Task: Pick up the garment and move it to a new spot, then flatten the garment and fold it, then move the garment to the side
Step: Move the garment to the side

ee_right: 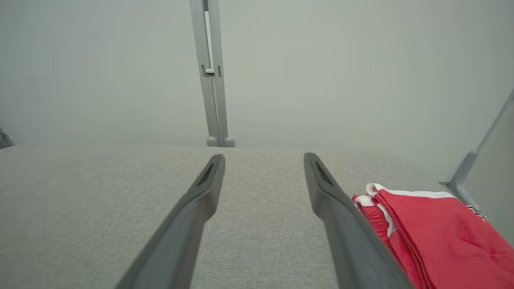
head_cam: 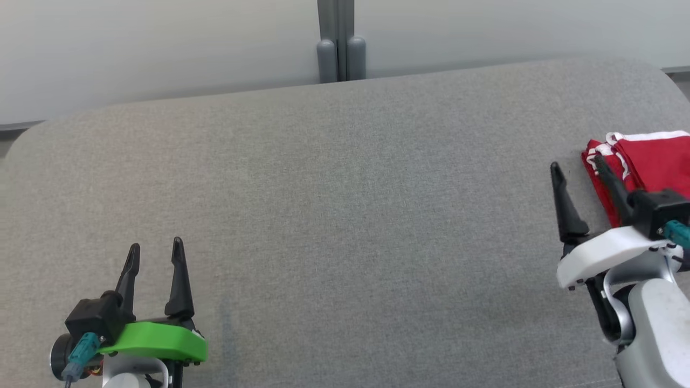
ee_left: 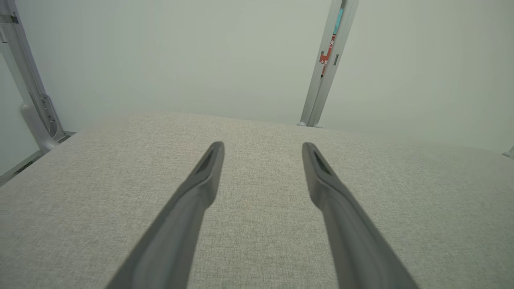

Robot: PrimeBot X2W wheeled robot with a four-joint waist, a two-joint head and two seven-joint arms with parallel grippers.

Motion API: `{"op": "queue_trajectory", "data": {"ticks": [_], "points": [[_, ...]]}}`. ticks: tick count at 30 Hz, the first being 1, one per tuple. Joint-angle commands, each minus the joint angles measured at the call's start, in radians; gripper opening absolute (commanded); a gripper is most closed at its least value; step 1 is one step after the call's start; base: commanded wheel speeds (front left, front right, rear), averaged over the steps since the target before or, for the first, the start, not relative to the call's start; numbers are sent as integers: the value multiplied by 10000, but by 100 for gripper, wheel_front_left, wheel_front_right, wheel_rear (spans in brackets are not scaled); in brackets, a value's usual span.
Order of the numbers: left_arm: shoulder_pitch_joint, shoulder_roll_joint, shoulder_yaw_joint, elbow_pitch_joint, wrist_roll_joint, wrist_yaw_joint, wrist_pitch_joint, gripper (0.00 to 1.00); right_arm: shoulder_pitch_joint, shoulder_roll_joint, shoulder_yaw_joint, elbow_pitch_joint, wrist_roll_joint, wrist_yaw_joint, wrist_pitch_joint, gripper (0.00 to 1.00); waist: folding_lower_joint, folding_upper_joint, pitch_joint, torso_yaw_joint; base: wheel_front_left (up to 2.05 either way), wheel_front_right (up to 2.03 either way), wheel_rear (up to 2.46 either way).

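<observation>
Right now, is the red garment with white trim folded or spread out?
Folded. The red garment with white trim lies as a compact stack at the right of the grey fabric surface, layered edges showing.

Garment (head_cam: pixel 652 161) on table's (head_cam: pixel 345 215) right edge

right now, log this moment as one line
garment: folded, far right of grey surface | left gripper: jaws open, empty | right gripper: jaws open, empty, beside garment

The bench (head_cam: pixel 345 215) before me is grey fabric, rounded at its corners. A folded red garment (head_cam: pixel 657 161) lies at its right edge.
</observation>
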Motion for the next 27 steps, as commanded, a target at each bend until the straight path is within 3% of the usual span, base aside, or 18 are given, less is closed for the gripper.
{"op": "queue_trajectory", "data": {"ticks": [1,12,27], "points": [[197,-36,63,27,148,-22,3,100,295,118,60,-190,-96,-18,39,100,0,0,-398,289,0,0,0],[456,-73,38,319,218,-119,3,100,1700,756,197,-700,-232,-16,217,100,0,0,-902,567,0,0,0],[209,-90,-254,687,153,-164,3,100,2083,997,397,3,-410,-16,-182,100,0,0,-1122,567,0,0,0]]}}
